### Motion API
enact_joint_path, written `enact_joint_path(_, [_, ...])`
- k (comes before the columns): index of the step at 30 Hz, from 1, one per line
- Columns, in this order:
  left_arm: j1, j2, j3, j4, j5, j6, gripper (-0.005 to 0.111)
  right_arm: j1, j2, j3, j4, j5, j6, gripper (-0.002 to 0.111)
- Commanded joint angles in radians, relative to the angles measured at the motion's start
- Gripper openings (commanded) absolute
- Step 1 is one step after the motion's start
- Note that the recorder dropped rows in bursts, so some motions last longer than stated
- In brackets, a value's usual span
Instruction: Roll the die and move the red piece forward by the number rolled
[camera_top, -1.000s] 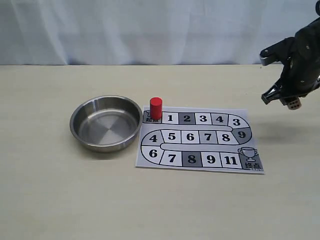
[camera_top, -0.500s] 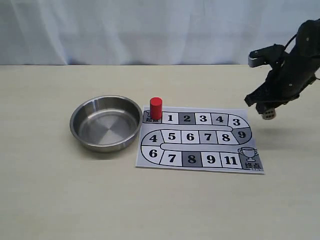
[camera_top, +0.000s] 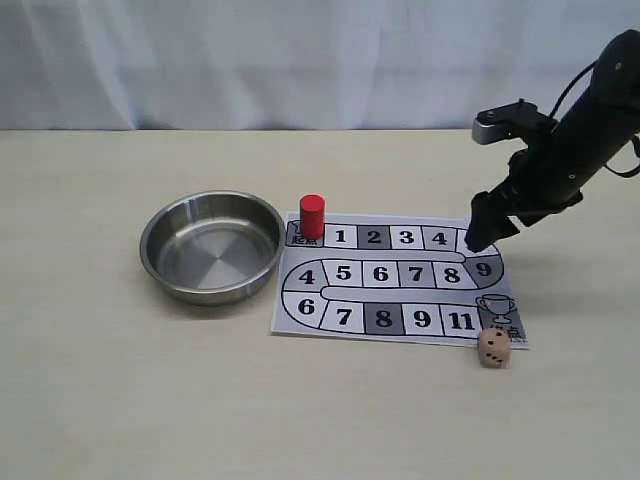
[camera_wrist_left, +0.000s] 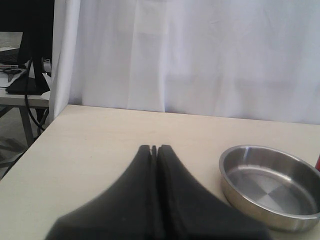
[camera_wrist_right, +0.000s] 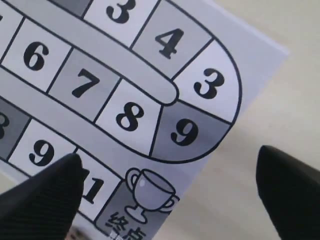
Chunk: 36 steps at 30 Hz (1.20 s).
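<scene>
The tan die (camera_top: 493, 347) lies on the table at the near right corner of the paper game board (camera_top: 395, 280), beside the trophy square. The red piece (camera_top: 312, 216) stands upright on the start square at the board's far left corner. My right gripper (camera_top: 480, 236) hovers above the board's right end near the 3 and 9 squares, open and empty; in the right wrist view its fingers (camera_wrist_right: 45, 200) frame the trophy square (camera_wrist_right: 150, 192). My left gripper (camera_wrist_left: 155, 148) is shut on nothing, over bare table, and does not appear in the exterior view.
A round steel bowl (camera_top: 212, 245) sits left of the board, also visible as the bowl (camera_wrist_left: 270, 185) in the left wrist view. White curtain backs the table. A desk with cables (camera_wrist_left: 20, 75) stands beyond the table's edge.
My right gripper moved left over the board's right end and opened. The die dropped from it and landed by the board's near right corner.
</scene>
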Motion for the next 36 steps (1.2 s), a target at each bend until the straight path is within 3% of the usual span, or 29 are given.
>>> enact_joint_path(1, [0.0, -0.001, -0.005, 0.001, -0.01, 0.0, 0.0, -0.002, -0.012, 0.004, 0.001, -0.058, 0.043, 0.087])
enact_joint_path(10, [0.0, -0.001, -0.005, 0.001, -0.01, 0.0, 0.0, -0.002, -0.012, 0.004, 0.001, -0.088, 0.093, 0.086])
enact_joint_path(15, [0.0, -0.001, -0.005, 0.001, -0.01, 0.0, 0.0, -0.002, -0.012, 0.004, 0.001, -0.091, 0.093, 0.069])
enact_joint_path(21, [0.0, -0.001, -0.005, 0.001, -0.012, 0.0, 0.0, -0.002, -0.022, 0.004, -0.016, 0.015, 0.094, 0.061])
enact_joint_path(25, [0.0, -0.001, -0.005, 0.001, -0.012, 0.0, 0.0, -0.002, -0.053, 0.004, -0.037, 0.094, 0.116, 0.047])
enact_joint_path(31, [0.0, -0.001, -0.005, 0.001, -0.012, 0.0, 0.0, -0.002, -0.133, 0.004, -0.034, 0.236, 0.141, 0.008])
enact_joint_path(36, [0.0, -0.001, -0.005, 0.001, -0.012, 0.0, 0.0, 0.011, -0.198, 0.064, -0.046, 0.301, 0.15, 0.004])
